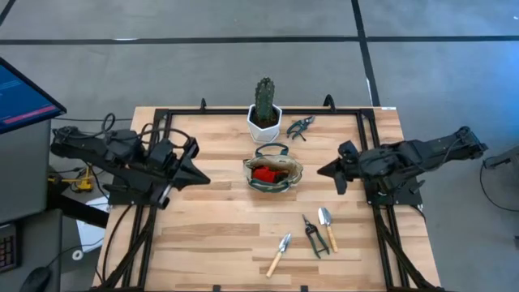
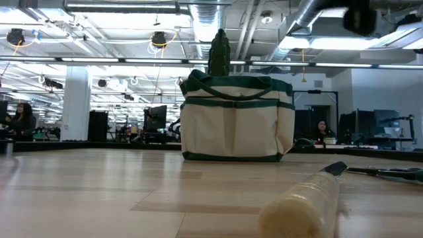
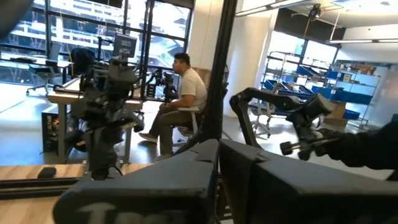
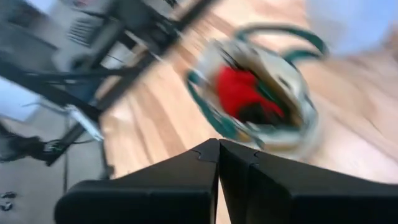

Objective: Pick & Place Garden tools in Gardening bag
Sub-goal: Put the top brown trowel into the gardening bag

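I've got both the left gripper [image 1: 203, 177] and right gripper [image 1: 322, 170] clenched empty beside the gardening bag [image 1: 273, 173], both moving since the trowels [image 1: 327, 228] aren't bagged yet.

Bag [image 1: 273, 173] at table [image 1: 203, 235] centre, red tool [image 1: 264, 173] inside. Potted cactus [image 1: 264, 109] behind it, shears [image 1: 300, 126] right of pot. Three tools [image 1: 312, 234] in front, toward the right.

Green cactus [image 1: 264, 95] in white pot [image 1: 264, 124], wooden table [image 1: 203, 235], seated person [image 3: 181, 102]
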{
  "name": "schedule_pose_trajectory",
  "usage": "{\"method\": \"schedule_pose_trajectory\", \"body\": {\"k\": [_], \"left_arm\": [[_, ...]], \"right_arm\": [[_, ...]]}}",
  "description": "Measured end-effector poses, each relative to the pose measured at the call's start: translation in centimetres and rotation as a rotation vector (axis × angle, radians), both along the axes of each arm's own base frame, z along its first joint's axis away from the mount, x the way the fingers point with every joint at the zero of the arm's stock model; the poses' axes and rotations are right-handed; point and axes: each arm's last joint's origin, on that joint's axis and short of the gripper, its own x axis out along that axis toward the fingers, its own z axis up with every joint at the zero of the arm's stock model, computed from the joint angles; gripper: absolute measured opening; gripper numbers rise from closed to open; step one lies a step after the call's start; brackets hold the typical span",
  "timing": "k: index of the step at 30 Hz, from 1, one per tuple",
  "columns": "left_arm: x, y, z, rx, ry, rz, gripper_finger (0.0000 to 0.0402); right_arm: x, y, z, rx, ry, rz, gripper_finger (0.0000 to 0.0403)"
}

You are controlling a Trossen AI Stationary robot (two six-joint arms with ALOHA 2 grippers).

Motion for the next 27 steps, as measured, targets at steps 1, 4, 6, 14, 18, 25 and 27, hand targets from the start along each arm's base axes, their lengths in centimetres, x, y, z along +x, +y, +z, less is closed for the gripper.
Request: {"method": "schedule_pose_trajectory", "body": {"k": [1, 4, 6, 14, 18, 25, 27], "left_arm": [[0.0, -0.2, 0.0, -0.001, -0.001, -0.003, 0.0003], [0.2, -0.6, -0.2, 0.005, 0.011, 0.007, 0.0003], [0.4, -0.8, -0.3, 0.01, 0.018, 0.004, 0.0003], [1.5, -1.2, -1.0, 0.02, 0.049, 0.008, 0.0003], [2.2, -1.5, -1.4, 0.022, 0.076, 0.008, 0.0003], [2.8, -1.7, -1.9, 0.028, 0.097, 0.008, 0.0003], [2.7, -1.7, -1.8, 0.025, 0.091, 0.008, 0.0003]], "right_arm": [[-0.2, -0.1, -0.3, 0.017, 0.033, -0.018, 0.0], [-0.5, -0.1, -1.3, 0.061, 0.14, -0.072, 0.0], [-0.7, 0.0, -1.8, 0.081, 0.19, -0.094, 0.0], [-0.4, 0.8, -2.7, 0.211, 0.301, -0.038, 0.0], [0.0, 1.6, -3.5, 0.276, 0.379, -0.052, 0.0], [1.1, 4.3, -6.4, 0.308, 0.615, -0.094, 0.0], [1.4, 5.3, -7.2, 0.312, 0.669, -0.097, 0.0]]}}
